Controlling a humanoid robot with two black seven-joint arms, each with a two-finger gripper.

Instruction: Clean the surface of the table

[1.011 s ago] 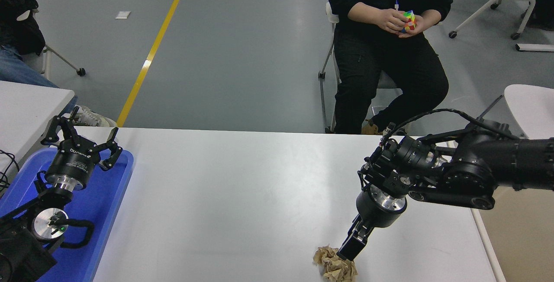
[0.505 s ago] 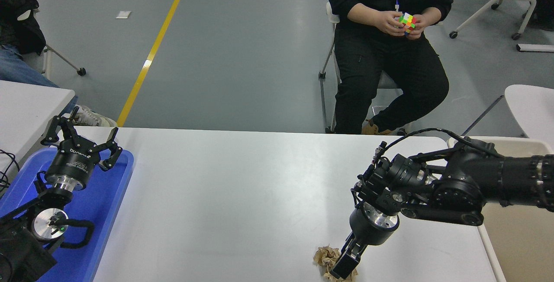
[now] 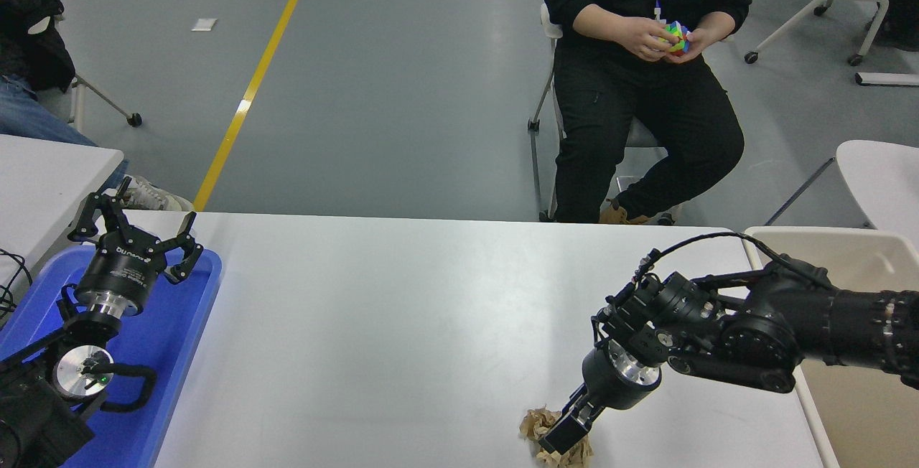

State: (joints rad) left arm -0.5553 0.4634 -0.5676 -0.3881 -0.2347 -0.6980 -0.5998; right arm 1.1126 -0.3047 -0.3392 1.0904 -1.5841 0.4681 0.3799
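Right gripper (image 3: 558,441), closure not discernible, on paper wad (image 3: 556,442) at table (image 3: 373,324) near edge; left gripper (image 3: 136,227) spread.

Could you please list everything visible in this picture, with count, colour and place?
table surface: one, white, fills the lower picture
crumpled paper: one wad, brown, near edge of the table, under the right gripper
tray: one, blue, table's left end
bin: one, beige, right of the table
second table: one, white, left edge, seen in part
floor line: one, yellow, upper left
seated person: one, in black, beyond the far side
puzzle cube: one, multicoloured, in that person's hands
left gripper: black, open, parked over the tray
right gripper: black, down on the paper
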